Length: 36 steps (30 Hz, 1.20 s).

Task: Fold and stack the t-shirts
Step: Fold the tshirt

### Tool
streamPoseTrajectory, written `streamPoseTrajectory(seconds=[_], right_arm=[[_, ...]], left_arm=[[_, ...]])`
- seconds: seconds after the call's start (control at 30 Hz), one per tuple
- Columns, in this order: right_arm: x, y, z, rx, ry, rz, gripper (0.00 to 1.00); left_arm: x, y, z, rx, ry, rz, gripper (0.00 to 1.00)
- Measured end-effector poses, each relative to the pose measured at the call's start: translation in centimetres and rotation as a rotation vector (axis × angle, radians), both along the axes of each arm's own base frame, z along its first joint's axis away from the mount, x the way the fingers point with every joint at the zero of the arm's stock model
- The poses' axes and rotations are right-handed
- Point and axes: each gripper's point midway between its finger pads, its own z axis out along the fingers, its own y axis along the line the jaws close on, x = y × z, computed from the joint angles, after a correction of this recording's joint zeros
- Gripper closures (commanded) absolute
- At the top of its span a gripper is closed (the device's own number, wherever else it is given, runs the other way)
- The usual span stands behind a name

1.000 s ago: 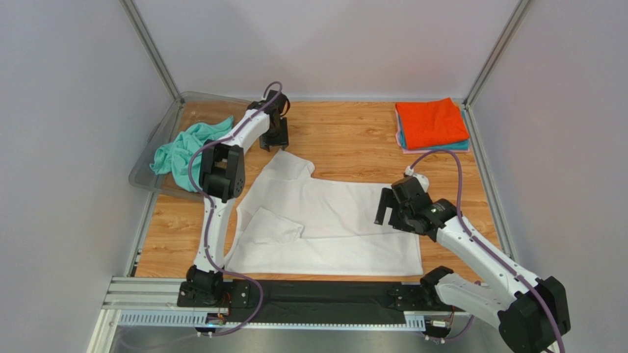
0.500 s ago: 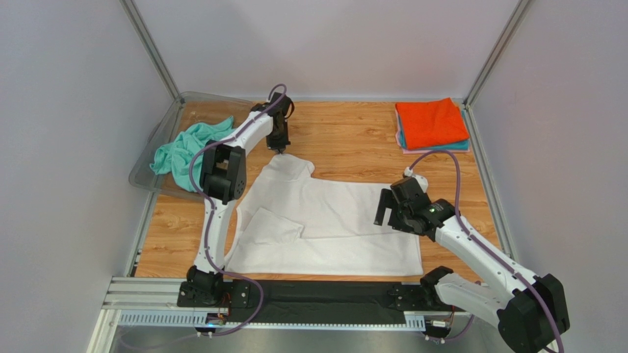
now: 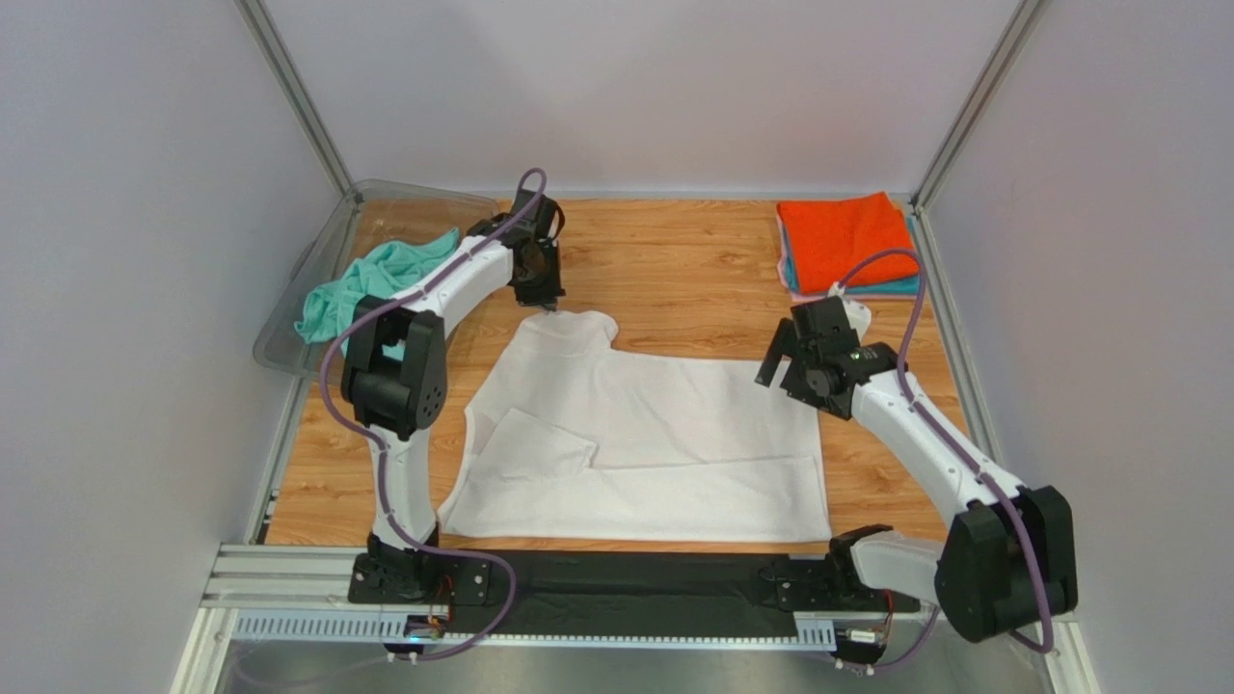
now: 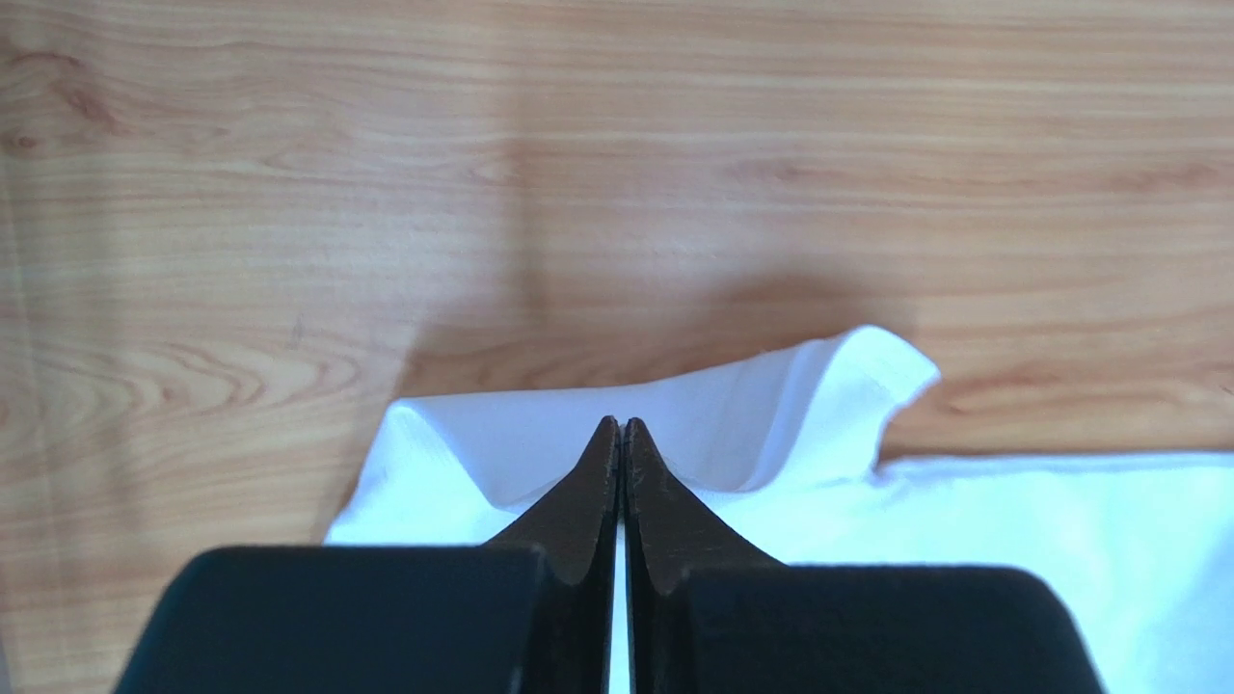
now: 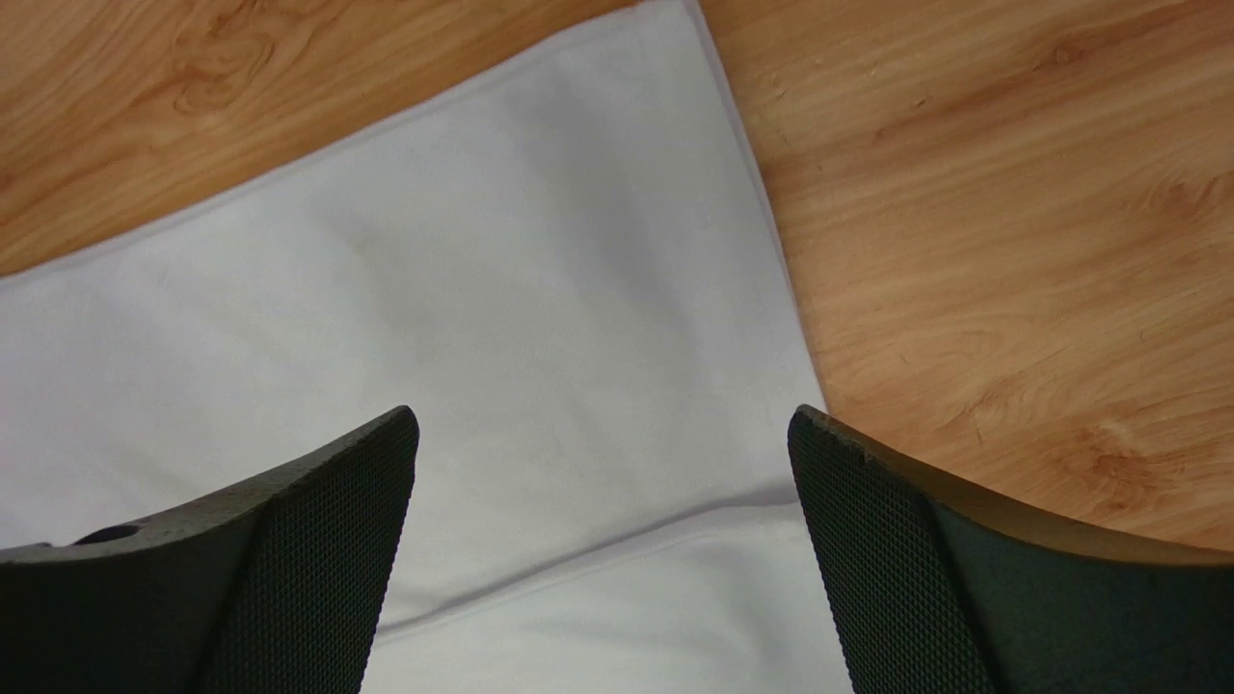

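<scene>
Bare wooden table (image 3: 681, 275) lies open beyond the spread white t-shirt (image 3: 652, 434). A clear tray (image 3: 399, 214) blocks the far left corner; a folded t-shirt stack (image 3: 848, 239) fills the far right. Side walls (image 3: 145, 289) close in.

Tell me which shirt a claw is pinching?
The white shirt spread flat; the left gripper pinches its edge. The green shirt lies crumpled, the orange shirt folded.
</scene>
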Motion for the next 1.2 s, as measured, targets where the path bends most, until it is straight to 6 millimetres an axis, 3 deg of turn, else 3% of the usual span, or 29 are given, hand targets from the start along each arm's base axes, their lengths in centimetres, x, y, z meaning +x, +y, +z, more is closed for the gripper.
streamPoseTrajectory(seconds=[0.2, 0.4, 0.43, 0.47, 0.6, 0.77, 1.2], right_arm=[[5.5, -2.9, -2.0, 0.0, 0.053, -0.102, 0.09], [9.7, -4.9, -4.8, 0.002, 0.12, -0.149, 0.22], [10.5, -4.9, -5.2, 0.0, 0.12, -0.145, 0.25], [11.1, -4.9, -5.5, -0.005, 0.127, -0.142, 0.36], [13.1, -4.9, -6.5, -0.023, 0.136, -0.13, 0.47], [13.0, -5.3, -7.7, -0.044, 0.168, -0.136, 0.64], [11.9, -6.3, -7.7, -0.094, 0.172, -0.161, 0.65]], left_arm=[[-1.8, -0.7, 2.7, -0.073, -0.078, -0.02, 1.0], [-3.9, -0.5, 2.0, -0.097, -0.071, -0.028, 1.0], [-4.3, -0.4, 1.9, -0.098, -0.065, -0.028, 1.0], [-4.7, -0.4, 1.8, -0.1, -0.062, -0.029, 1.0], [-5.4, -0.4, 1.9, -0.119, -0.065, -0.033, 1.0], [-5.6, -0.6, 2.5, -0.141, -0.082, -0.035, 1.0], [-6.1, -0.8, 2.2, -0.158, -0.077, -0.04, 1.0]])
